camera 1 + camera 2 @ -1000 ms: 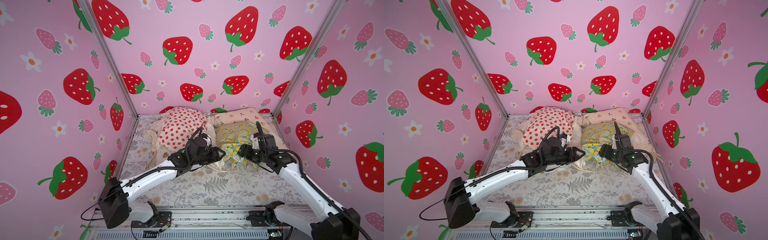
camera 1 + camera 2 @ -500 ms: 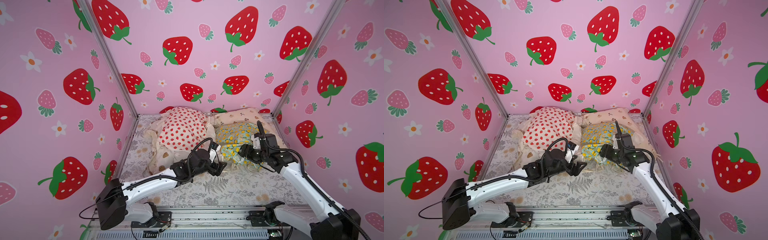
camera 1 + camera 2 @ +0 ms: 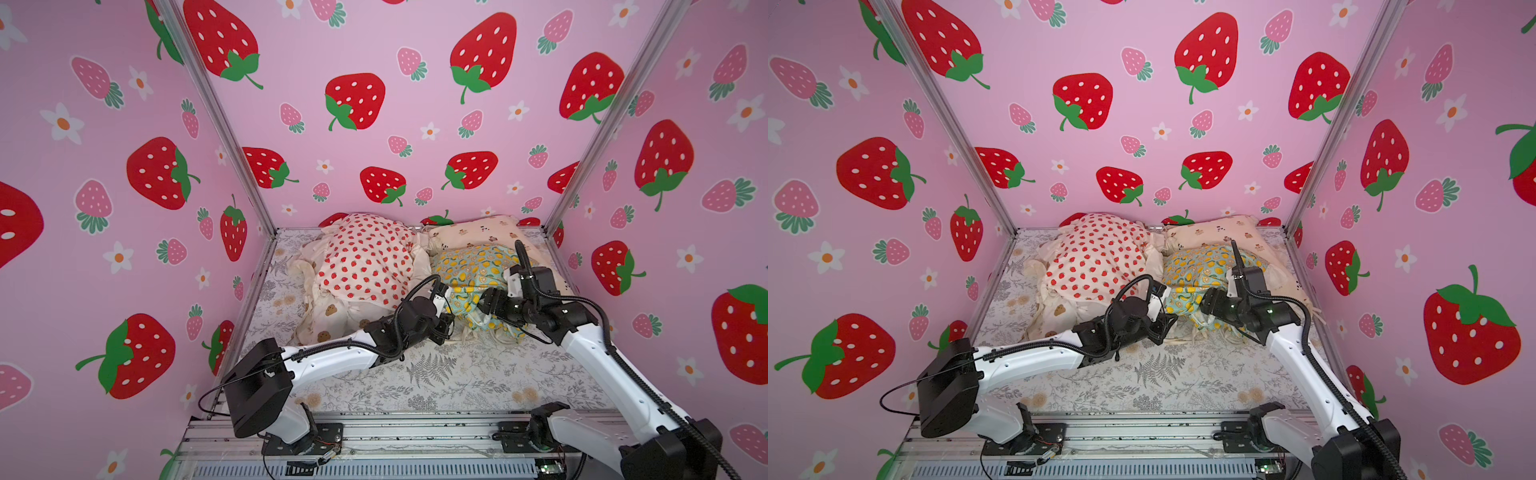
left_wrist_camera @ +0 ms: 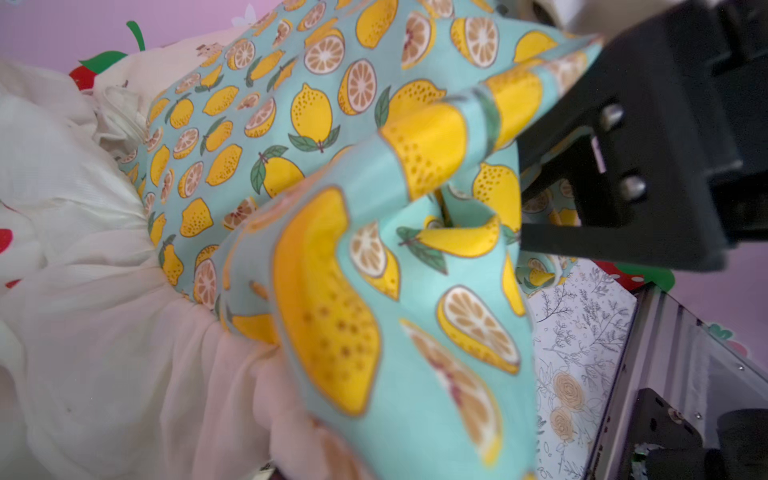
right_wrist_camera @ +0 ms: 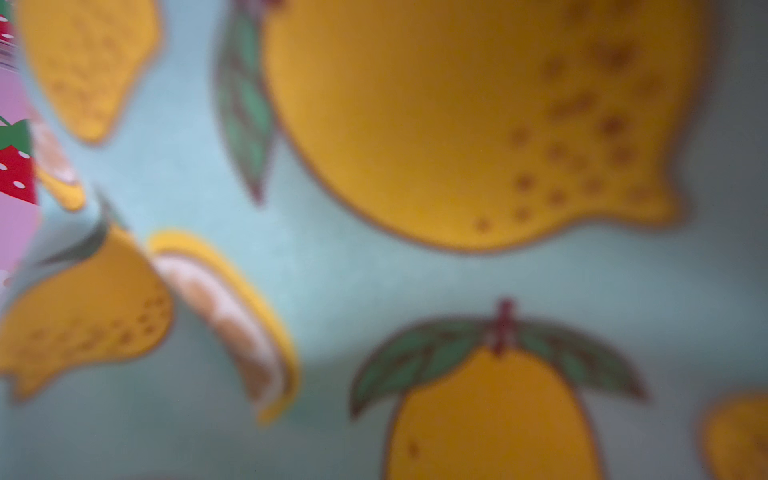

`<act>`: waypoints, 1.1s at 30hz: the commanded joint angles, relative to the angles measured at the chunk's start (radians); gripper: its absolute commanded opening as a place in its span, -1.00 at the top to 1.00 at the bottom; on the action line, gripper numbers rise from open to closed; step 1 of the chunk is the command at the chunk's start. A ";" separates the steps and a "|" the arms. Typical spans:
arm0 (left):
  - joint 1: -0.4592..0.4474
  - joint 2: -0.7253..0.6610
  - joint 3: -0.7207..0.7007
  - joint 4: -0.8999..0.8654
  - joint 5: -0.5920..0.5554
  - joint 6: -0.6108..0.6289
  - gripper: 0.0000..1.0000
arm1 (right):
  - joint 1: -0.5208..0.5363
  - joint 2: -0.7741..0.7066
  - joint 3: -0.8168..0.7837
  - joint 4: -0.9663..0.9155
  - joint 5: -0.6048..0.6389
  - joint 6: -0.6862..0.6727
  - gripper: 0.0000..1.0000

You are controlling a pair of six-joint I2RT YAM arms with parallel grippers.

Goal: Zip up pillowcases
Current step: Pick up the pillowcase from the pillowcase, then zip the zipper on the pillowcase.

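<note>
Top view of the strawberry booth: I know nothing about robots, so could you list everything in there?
mint lemon-print fabric pillowcase: one, mint and yellow, right of centre, between both tools
white strawberry-print fabric pillowcase: one, white and red, back left
cream bear-print fabric pillowcase: one, cream, back right by the wall
white cookie-print fabric pillowcase: one, white and brown, partly under the strawberry one
grey fern-print sheet: one, grey, covering the floor
pink strawberry-patterned walls: three, pink, around the booth
metal rail: one, silver, front edge
left arm, right arm: two, white and black, mounted in front
left tool: black, at the lemon pillowcase's near edge
right tool: black, against the lemon fabric
</note>
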 commanded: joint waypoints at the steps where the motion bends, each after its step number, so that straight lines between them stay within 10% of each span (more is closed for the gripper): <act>1: -0.001 -0.031 0.061 0.016 0.048 -0.020 0.56 | -0.018 0.004 0.043 -0.015 0.029 -0.025 -0.54; 9: 0.000 -0.087 0.150 -0.200 0.164 -0.132 1.00 | -0.066 -0.012 0.134 -0.114 -0.005 -0.097 -0.69; 20: 0.023 -0.108 0.305 -0.390 0.312 -0.362 1.00 | -0.050 -0.271 0.199 -0.472 0.029 -0.155 -0.85; 33: 0.052 -0.064 0.420 -0.508 0.385 -0.447 1.00 | 0.083 -0.286 0.391 -0.602 0.024 -0.160 -0.34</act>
